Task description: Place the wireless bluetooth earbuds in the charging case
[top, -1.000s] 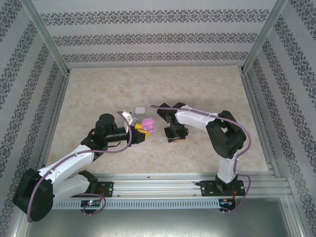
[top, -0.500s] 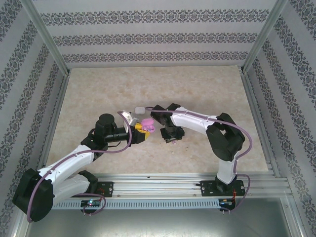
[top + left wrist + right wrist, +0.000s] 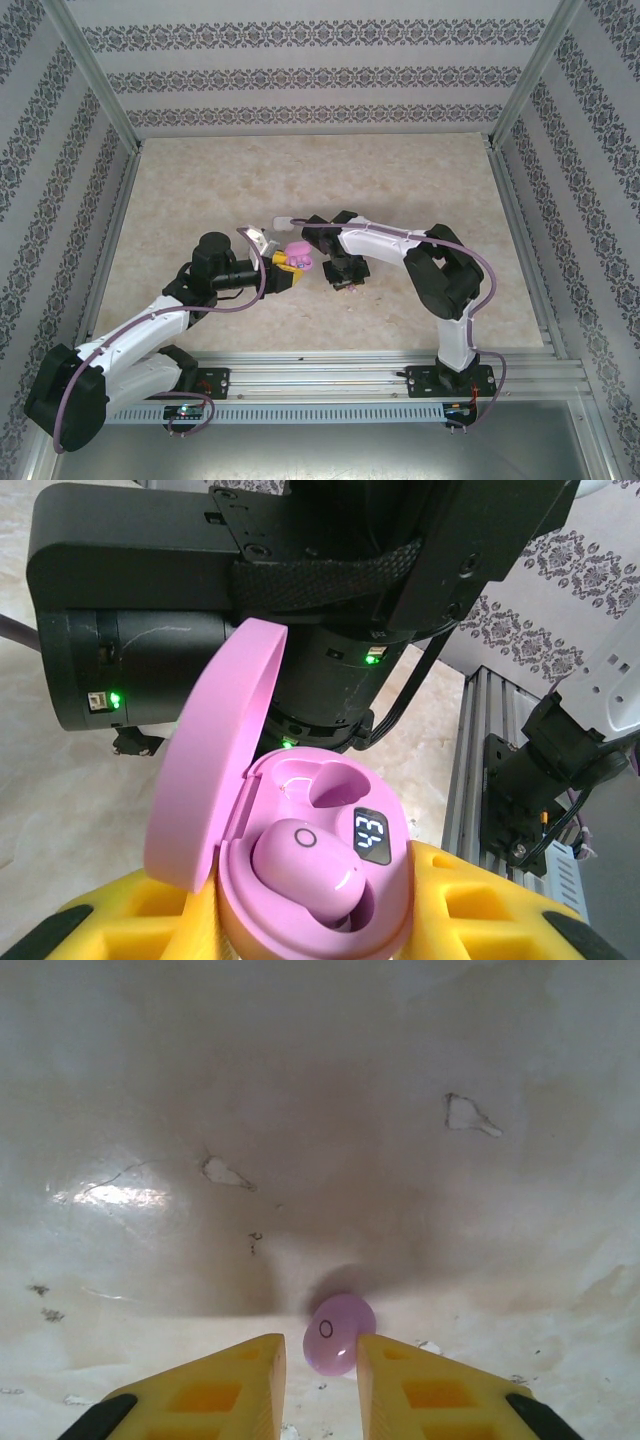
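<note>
**Now one bud waits between the jaws, and one well of the case waits empty**

Over on the left side, the left pincer point(image 3: 300, 920) is clamped on the pink charging case point(image 3: 285, 810) and holds it above the tabletop point(image 3: 300, 1110) with the lid standing open. One pale purple earbud, the seated earbud point(image 3: 305, 865), lies already in its place. The empty well point(image 3: 335, 780) beside it is free.

The loose earbud point(image 3: 338, 1334) lies on the tabletop, just between the yellow tips of the right pincer point(image 3: 320, 1348). The jaws stand narrow on both sides of it, but I cannot tell if they really press it or only stand beside it.

This bud looks very light, hard and glossy, with a round pebble form. I think it will slip or jump away easily if the squeeze comes too high on the curve. It seems better to take it low, across its widest part, and gently. Too much force would probably shoot it out over the smooth surface.
</note>
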`<action>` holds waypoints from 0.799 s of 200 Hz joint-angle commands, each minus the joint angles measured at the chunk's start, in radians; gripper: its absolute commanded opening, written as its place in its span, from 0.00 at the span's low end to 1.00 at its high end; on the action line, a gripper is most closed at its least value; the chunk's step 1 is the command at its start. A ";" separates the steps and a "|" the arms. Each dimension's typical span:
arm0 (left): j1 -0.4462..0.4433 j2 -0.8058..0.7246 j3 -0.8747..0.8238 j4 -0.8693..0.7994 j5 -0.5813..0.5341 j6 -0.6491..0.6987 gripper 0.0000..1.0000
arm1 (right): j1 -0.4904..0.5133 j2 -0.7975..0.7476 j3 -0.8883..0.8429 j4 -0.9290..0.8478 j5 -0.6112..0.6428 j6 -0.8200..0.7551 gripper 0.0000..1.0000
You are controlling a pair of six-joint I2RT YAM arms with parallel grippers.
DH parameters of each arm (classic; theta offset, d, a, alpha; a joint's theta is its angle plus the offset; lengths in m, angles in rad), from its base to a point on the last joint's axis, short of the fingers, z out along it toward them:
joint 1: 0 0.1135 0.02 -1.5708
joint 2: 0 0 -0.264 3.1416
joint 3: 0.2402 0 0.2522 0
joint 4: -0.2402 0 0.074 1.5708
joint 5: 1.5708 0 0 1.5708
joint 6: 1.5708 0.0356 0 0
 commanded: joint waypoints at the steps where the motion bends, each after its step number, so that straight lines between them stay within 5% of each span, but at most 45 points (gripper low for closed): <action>1: 0.010 -0.018 -0.008 -0.004 0.000 0.015 0.07 | 0.004 0.023 0.018 -0.004 0.017 0.009 0.25; 160: 0.010 -0.027 -0.009 -0.008 -0.002 0.014 0.07 | 0.003 0.049 0.011 -0.011 0.042 0.003 0.24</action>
